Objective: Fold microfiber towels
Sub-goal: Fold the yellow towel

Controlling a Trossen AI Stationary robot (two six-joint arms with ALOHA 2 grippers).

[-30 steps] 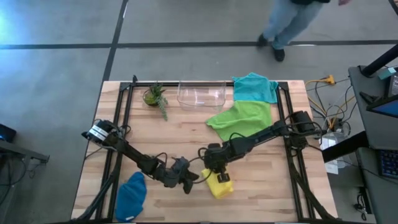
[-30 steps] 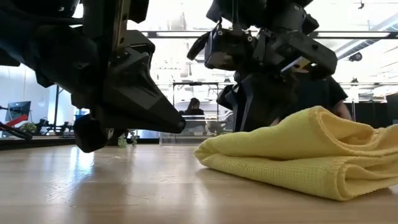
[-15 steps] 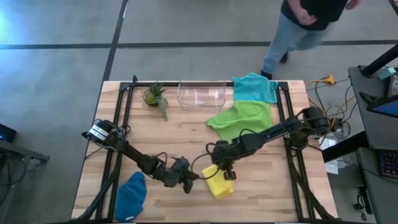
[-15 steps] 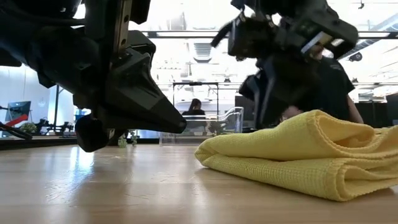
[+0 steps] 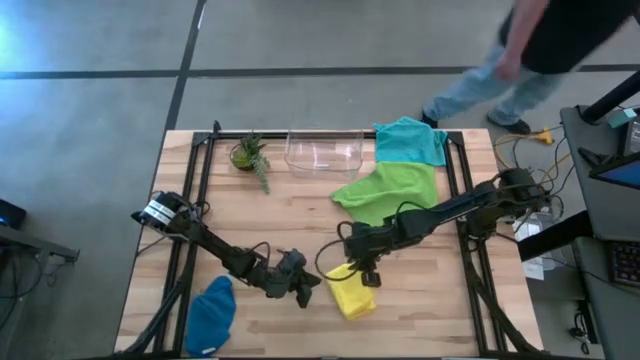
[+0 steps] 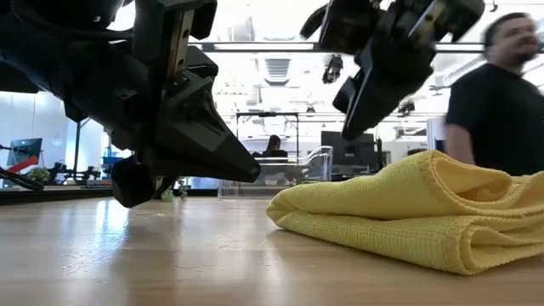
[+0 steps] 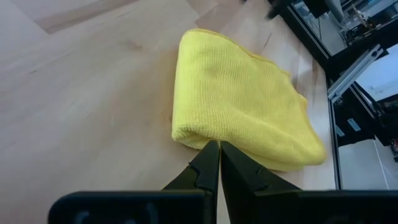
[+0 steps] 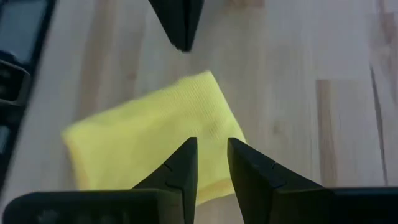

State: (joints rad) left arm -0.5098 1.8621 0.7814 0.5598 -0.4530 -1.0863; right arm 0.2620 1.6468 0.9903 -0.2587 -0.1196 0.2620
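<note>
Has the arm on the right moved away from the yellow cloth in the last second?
Yes. Its end effector has lifted off the yellow towel and drawn back toward the lime green towel; the yellow towel stays put.

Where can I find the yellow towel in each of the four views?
High view: yellow towel lies at the table's front, right of centre.
Low view: it fills the right half.
Left wrist view: centre, beyond the shut fingers.
Right wrist view: centre-left.
Shared landmark: left gripper, beside the towel.

Potted plant (image 5: 249, 155) beside clear bin (image 5: 324, 152), person (image 5: 530, 50) walking past table (image 5: 300, 215)
</note>
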